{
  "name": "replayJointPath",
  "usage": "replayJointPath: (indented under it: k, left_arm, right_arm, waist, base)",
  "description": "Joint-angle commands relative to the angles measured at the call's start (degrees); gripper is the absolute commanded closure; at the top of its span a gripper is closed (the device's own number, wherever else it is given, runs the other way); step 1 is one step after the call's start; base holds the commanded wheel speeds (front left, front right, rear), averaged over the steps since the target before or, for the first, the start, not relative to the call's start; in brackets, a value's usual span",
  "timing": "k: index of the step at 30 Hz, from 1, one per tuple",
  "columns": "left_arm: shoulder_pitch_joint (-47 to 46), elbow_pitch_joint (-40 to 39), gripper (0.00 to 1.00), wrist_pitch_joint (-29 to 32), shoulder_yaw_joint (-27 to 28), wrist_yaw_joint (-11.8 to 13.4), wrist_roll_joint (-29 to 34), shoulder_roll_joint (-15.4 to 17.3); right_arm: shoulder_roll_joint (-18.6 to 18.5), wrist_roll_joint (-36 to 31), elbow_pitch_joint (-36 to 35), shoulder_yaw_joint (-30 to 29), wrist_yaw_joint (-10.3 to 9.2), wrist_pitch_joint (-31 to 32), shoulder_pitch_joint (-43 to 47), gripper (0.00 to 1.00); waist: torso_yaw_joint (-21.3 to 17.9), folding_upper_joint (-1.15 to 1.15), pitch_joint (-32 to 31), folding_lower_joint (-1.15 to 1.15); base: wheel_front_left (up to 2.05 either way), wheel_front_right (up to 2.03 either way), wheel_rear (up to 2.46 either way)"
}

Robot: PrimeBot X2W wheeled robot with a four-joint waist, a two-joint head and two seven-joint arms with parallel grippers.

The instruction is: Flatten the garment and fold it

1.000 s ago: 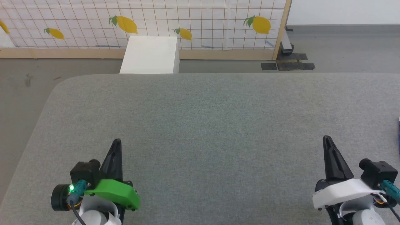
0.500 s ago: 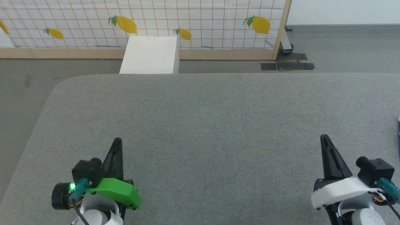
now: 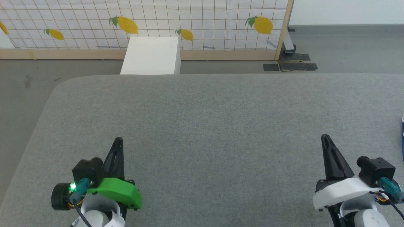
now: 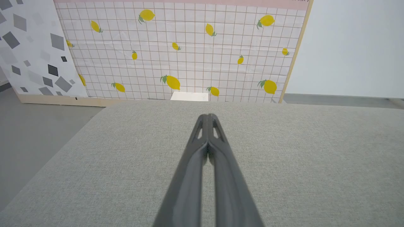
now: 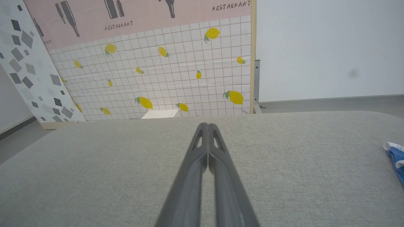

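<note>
On pad [image 3: 202,119], far rt: garment [image 5: 397,155] (L fingers [image 3: 116,154], R fingers [image 3: 331,157] closed).

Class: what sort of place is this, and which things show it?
Probably a robot test room, not a home: a propped lemon-print panel, a diamond-print panel, and a grey padded table on bare floor.

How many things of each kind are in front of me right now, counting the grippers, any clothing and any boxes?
grippers: 2, the left gripper and the right gripper, both shut and holding nothing
garment: 1, blue and white, at the right edge of the table
white box: 1, on the floor beyond the table's far edge
total: 4
</note>
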Motion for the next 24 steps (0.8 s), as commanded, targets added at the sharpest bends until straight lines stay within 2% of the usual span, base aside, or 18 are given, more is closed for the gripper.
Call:
replayJointPath:
  k: [1,24]
  left_arm:
    - [1.0,-0.4,1.00,0.4,0.4,-0.3,1.3,-0.4]
    - [1.9,-2.1,1.00,2.7,2.5,-1.0,4.9,-2.3]
  right_arm:
    - [0.1,-0.7,-0.6,0.2,-0.02,0.4,0.6,1.00]
    - [0.1,-3.2,-2.5,0.9,-0.04,2.6,1.0,1.00]
  waist:
    - [0.0,0.00,0.0,0.00]
    - [-0.1,0.00,0.0,0.00]
  base:
    - [0.00,0.00,0.00]
    - [0.00,0.00,0.00]
